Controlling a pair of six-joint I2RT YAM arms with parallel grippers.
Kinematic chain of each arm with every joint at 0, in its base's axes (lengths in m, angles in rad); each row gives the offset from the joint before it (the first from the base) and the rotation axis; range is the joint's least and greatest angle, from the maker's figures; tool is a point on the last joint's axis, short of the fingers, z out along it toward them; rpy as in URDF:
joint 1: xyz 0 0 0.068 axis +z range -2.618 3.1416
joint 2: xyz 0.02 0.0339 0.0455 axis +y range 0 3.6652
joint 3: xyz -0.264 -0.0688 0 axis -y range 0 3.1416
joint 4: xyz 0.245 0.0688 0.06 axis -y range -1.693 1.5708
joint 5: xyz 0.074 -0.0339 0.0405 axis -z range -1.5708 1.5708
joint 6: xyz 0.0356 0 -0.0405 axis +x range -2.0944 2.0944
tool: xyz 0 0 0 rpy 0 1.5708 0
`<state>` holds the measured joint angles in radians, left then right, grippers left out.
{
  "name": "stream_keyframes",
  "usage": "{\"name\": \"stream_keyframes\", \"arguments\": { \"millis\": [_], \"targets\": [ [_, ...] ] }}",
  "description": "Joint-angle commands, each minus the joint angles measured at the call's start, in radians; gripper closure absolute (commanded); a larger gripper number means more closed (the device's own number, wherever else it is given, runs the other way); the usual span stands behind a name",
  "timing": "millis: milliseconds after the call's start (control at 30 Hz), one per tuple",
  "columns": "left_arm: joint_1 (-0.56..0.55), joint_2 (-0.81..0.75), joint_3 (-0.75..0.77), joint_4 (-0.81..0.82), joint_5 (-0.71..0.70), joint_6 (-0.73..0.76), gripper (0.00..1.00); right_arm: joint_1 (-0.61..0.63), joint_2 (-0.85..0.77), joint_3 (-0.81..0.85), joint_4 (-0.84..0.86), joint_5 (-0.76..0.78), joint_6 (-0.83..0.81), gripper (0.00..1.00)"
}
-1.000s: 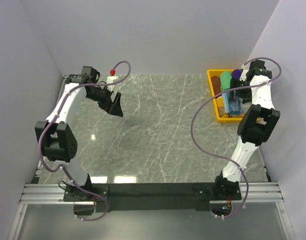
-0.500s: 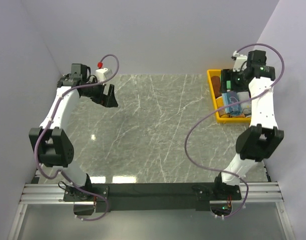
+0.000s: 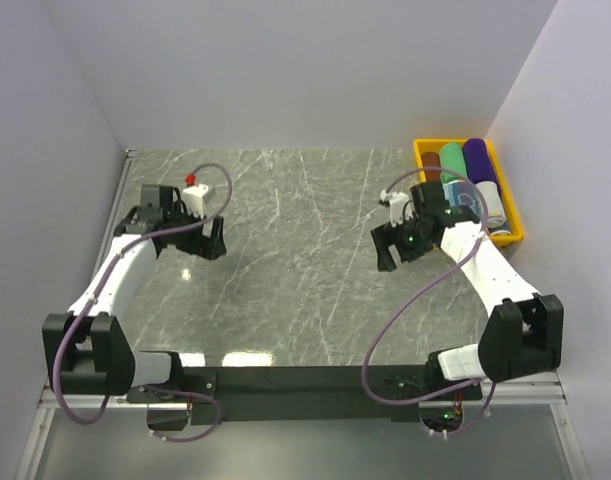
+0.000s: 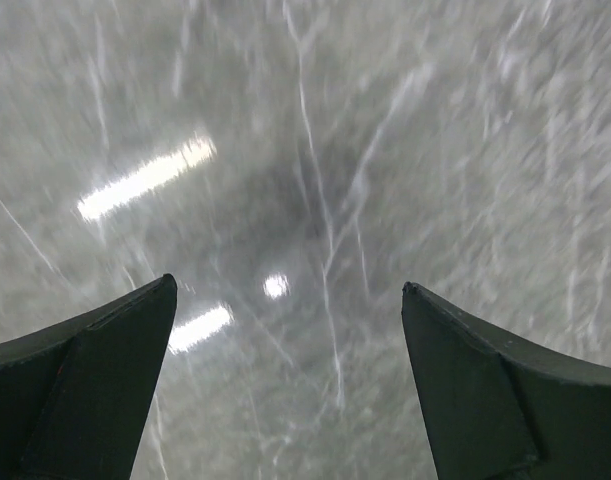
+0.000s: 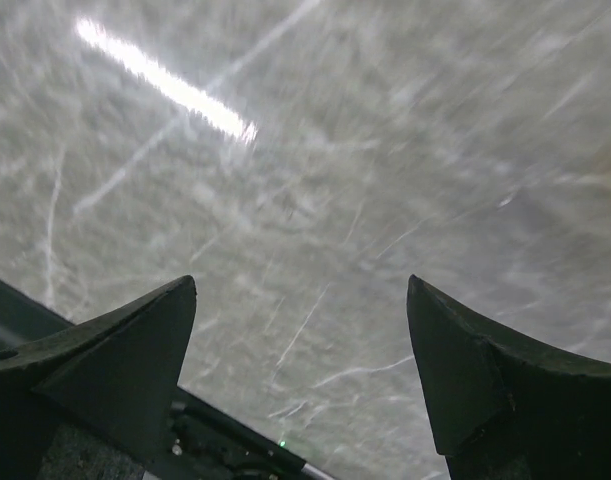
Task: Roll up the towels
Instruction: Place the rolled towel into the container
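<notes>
Differs from the view a second earlier in both arms: places the right gripper (image 3: pixel 389 250) back from above the bin and low over the right half of the table, and the left gripper (image 3: pixel 211 240) lower and nearer on the left side.

Shows, nearest, the grey veined marble-look tabletop (image 3: pixel 305 290), with no cloth lying flat on any part in view. Shows both claws spread wide above it, well apart from each other. Confirms in each wrist view dark fingers splayed to either side with only blurred stone between them, so nothing pinched.

Shows, farthest, the yellow rectangular plastic bin (image 3: pixel 435 143) in the far right corner. Holds the towels as short soft rolls packed side by side: a brown roll (image 3: pixel 430 162), a green roll (image 3: pixel 451 158) and a purple roll (image 3: pixel 477 156) along the far end, then a blue-and-white roll (image 3: pixel 463 197) and a pale grey-white roll (image 3: pixel 495 212) nearer, the former partly hidden behind the right arm.

Suggests a task at or close to its end: every towel in sight rolled and binned, none left spread out for rolling. Leaves open whether further towels wait outside these views, and whether the nearer rolls sit tight or loose, being too small to judge.
</notes>
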<state>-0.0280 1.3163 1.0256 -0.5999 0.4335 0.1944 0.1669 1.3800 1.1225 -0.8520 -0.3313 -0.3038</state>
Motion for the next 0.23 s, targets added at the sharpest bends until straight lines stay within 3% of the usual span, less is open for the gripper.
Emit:
{"name": "stream_keyframes", "arguments": {
  "millis": [0,200],
  "targets": [
    [-0.010,-0.084,-0.100,0.068,-0.073,0.030,0.01,0.029,-0.107,-0.073,0.132,0.014,0.018,0.08],
    [-0.020,-0.167,-0.173,0.078,-0.079,0.060,0.00,0.040,-0.137,-0.136,0.179,0.060,0.040,0.08]
  ]
}}
